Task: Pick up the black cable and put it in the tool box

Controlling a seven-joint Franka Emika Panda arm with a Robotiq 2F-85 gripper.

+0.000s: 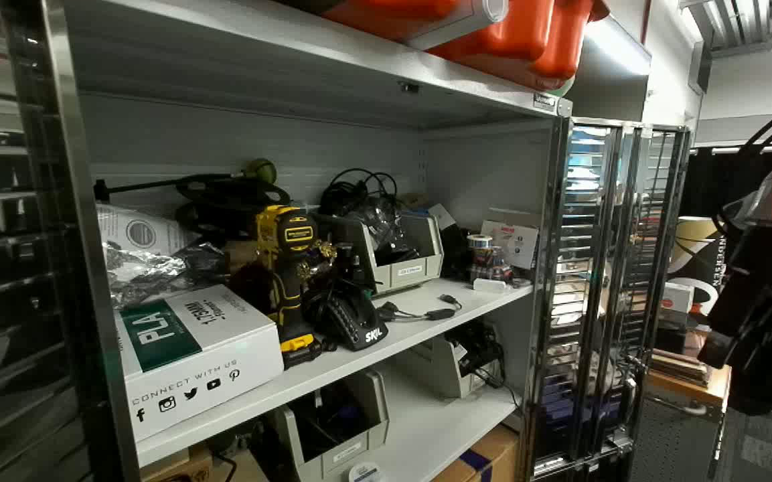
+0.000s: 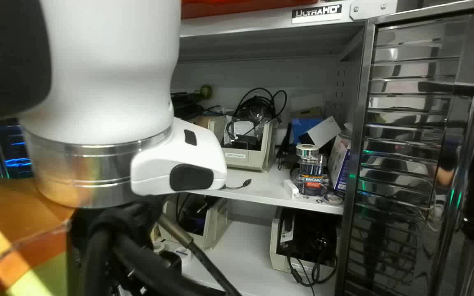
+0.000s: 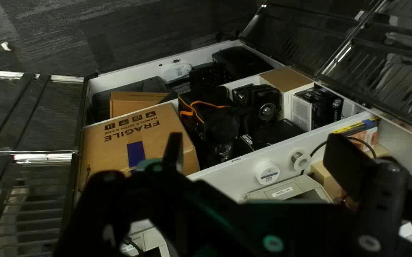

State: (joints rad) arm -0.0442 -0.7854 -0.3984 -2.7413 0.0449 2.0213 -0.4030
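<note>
- In the wrist view, make out a wide gap between the fingers point(image 3: 347, 166), without a hold on anything.
- Find the black cable point(image 1: 439, 314) loose inside the cabinet point(image 1: 479, 167), in front of the grey bin point(image 1: 426, 268) and just beside the black SKIL device point(image 1: 352, 321).
- In an exterior view, see only one plug end past the arm point(image 2: 109, 82); cannot follow the rest.
- From the fingers, look inward for it: well apart, through the cabinet's front, with any difference in height hard to tell.
- Read its long axis as lying more along the cabinet's front edge than into the depth, roughly the same way as the gap; by judgement, likely to need a turn so as to close across it.
- Cannot spot it in the wrist view, aimed lower in the cabinet.
- Take the grey bin as the likely drop place, without certainty.
</note>
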